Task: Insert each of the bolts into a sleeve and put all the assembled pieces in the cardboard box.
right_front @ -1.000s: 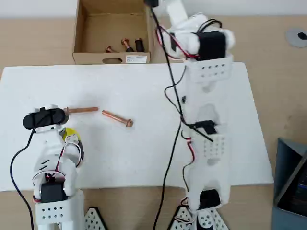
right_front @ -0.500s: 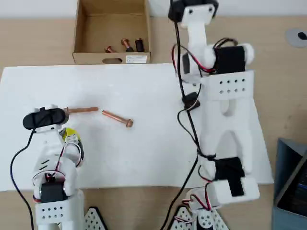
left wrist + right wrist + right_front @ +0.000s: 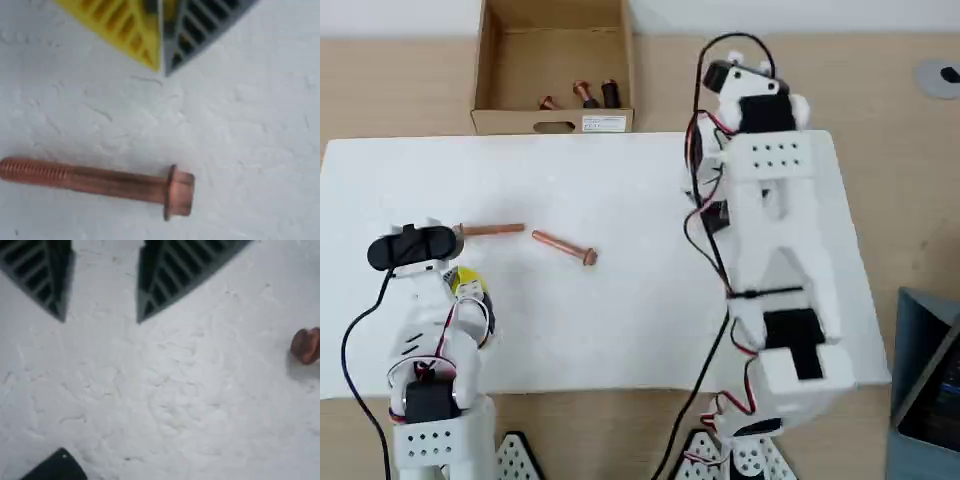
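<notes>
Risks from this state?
1. The left gripper is shut close to the bolt. Descending like that would likely shove or roll it rather than grasp it.
2. Loose cables hang beside the right arm and could snag on a swing toward the bolts.

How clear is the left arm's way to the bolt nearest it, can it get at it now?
Probably yes. The left gripper hangs over the white mat with the bolt lying bare close by its tips, nothing between them. Its jaws look shut, so they would need to open first.
</notes>
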`<state>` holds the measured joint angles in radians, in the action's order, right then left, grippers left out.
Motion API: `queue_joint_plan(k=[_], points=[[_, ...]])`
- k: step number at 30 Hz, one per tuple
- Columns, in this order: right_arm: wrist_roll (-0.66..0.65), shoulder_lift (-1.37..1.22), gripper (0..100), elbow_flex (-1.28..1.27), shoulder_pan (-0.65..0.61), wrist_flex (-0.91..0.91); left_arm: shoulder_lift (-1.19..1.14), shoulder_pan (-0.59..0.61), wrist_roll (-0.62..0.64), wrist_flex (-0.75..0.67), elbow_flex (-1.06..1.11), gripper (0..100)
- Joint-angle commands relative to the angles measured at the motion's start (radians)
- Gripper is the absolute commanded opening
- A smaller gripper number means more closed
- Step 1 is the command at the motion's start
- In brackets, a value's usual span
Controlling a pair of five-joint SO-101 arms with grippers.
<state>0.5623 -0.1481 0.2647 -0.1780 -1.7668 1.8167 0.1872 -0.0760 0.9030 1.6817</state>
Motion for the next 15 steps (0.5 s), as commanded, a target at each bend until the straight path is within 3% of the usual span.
queue_joint_plan(k=[1, 15], points=[[0.054, -0.067, 11.9, 0.024, 0.027, 0.008, 0.005, -0.011, -0.005, 0.003, 0.011, 0], [0.080, -0.346, 12.1, 0.269, 0.073, 0.000, 0.005, -0.011, -0.005, 0.003, 0.011, 0]])
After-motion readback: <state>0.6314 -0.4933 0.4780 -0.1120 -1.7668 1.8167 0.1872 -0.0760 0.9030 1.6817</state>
